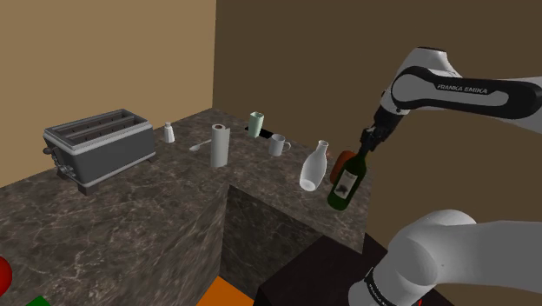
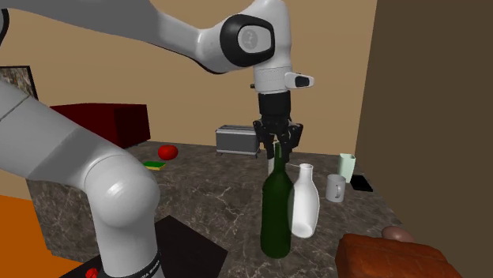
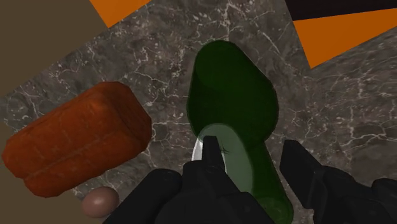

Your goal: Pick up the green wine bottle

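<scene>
The green wine bottle (image 2: 276,213) stands upright on the dark marble counter (image 2: 205,197), close beside a white bottle (image 2: 303,204). In the shoulder view the green wine bottle (image 1: 345,184) is near the counter's right end. My gripper (image 2: 277,148) hangs straight above it with its fingers on either side of the top of the neck. In the wrist view the gripper (image 3: 251,162) is open: the green wine bottle (image 3: 232,89) has its neck between the fingers, against one finger (image 3: 207,167), with a small gap to the other.
A brown bread loaf (image 3: 76,143) and a small brown egg-shaped thing (image 3: 98,202) lie next to the bottle. Farther along the counter are a white mug (image 1: 278,145), a paper roll (image 1: 219,144), a pale green cup (image 1: 255,123) and a toaster (image 1: 100,144).
</scene>
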`<action>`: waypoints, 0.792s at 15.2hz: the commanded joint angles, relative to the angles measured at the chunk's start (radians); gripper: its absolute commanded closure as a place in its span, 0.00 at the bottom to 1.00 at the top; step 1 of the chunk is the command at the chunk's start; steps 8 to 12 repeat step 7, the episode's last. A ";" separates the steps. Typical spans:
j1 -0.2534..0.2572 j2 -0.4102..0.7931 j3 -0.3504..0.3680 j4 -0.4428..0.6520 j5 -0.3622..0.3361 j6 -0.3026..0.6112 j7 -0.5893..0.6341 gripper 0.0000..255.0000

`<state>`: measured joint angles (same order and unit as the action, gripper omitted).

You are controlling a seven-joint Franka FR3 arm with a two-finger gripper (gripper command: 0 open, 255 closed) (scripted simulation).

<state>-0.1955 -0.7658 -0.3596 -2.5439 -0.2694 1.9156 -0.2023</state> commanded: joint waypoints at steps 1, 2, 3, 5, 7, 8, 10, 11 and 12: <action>0.003 -0.001 0.007 0.026 0.006 -0.027 0.000 1.00; 0.004 -0.001 0.010 0.039 0.009 -0.040 0.000 1.00; 0.006 -0.001 0.013 0.052 0.012 -0.053 -0.001 1.00; 0.008 0.000 0.018 0.079 0.017 -0.079 -0.002 1.00; 0.008 0.000 0.018 0.081 0.017 -0.081 -0.002 1.00; 0.008 0.000 0.018 0.081 0.017 -0.081 -0.002 1.00; 0.008 0.000 0.018 0.081 0.017 -0.081 -0.002 1.00; 0.008 0.000 0.018 0.081 0.017 -0.081 -0.002 1.00; 0.008 0.000 0.018 0.081 0.017 -0.081 -0.002 1.00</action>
